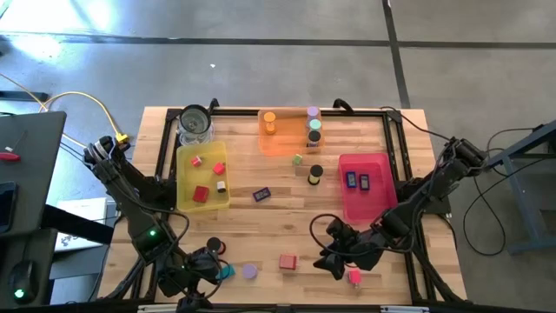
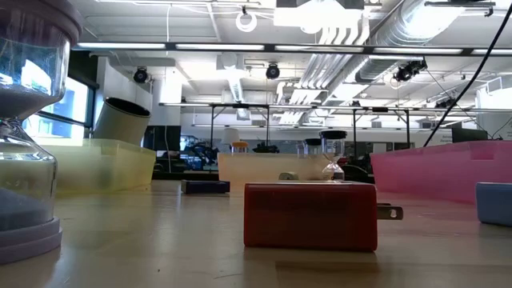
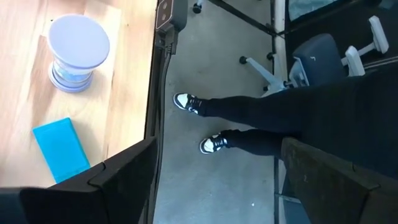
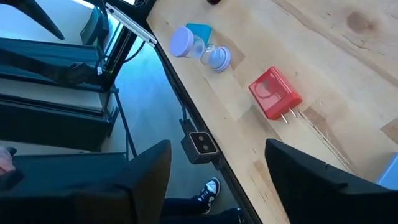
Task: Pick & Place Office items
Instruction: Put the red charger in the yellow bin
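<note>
1. The red plug adapter (image 4: 274,93) is lying flat near the tabletop's (image 1: 278,222) front edge; rigid, light, best pinched across its flat sides.
2. The right hand (image 4: 217,180) is hovering nearby, fingers spread, empty.
3. The left hand (image 3: 217,180) is waiting, spread, beside the teal block (image 3: 60,149).

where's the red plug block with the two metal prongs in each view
High view: the red plug block with metal prongs lies near the table's front edge, middle.
Low view: it fills the centre foreground, prongs pointing right.
Left wrist view: not in it.
Right wrist view: on the wood, right of centre.
Shared landmark: the lavender hourglass, beside the block toward the left arm.
</note>
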Controlling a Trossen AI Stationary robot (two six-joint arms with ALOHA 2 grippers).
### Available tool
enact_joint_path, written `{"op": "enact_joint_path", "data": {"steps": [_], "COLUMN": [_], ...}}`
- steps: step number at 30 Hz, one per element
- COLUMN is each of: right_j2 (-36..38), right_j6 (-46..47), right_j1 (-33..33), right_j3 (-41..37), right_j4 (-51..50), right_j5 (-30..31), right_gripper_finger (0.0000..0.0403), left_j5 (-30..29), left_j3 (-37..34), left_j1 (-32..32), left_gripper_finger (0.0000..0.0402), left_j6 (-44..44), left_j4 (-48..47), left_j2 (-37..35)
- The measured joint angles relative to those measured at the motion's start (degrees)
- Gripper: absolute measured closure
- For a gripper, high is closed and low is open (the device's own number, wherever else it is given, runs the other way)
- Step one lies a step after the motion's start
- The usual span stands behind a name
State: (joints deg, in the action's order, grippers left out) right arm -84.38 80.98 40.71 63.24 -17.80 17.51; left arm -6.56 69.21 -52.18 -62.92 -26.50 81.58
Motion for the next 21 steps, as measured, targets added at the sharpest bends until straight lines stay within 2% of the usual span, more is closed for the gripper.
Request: {"op": "enact_joint_path", "data": {"steps": [10,15,18,21], "right_j2": [0.0,0.0,-0.4,-1.3], "right_j6": [-1.3,-1.3,-1.2,4.3], "right_j1": [-0.4,-0.2,0.1,0.2], "right_j3": [0.0,0.0,0.0,0.0], "right_j4": [0.1,2.0,4.3,4.0], "right_j5": [0.0,-0.3,-4.1,-9.5], "right_gripper_finger": [0.0013,0.0023,0.0036,0.0045], "left_j5": [0.0,0.0,0.1,0.1], "left_j3": [0.0,0.0,0.0,0.0], "left_j1": [0.0,-0.4,-0.9,-1.3], "left_gripper_finger": [0.0067,0.0067,0.0067,0.0067], "left_j6": [0.6,0.6,1.1,2.0], "left_j4": [0.0,0.0,0.0,0.0], "left_j2": [0.0,0.0,0.0,0.0]}}
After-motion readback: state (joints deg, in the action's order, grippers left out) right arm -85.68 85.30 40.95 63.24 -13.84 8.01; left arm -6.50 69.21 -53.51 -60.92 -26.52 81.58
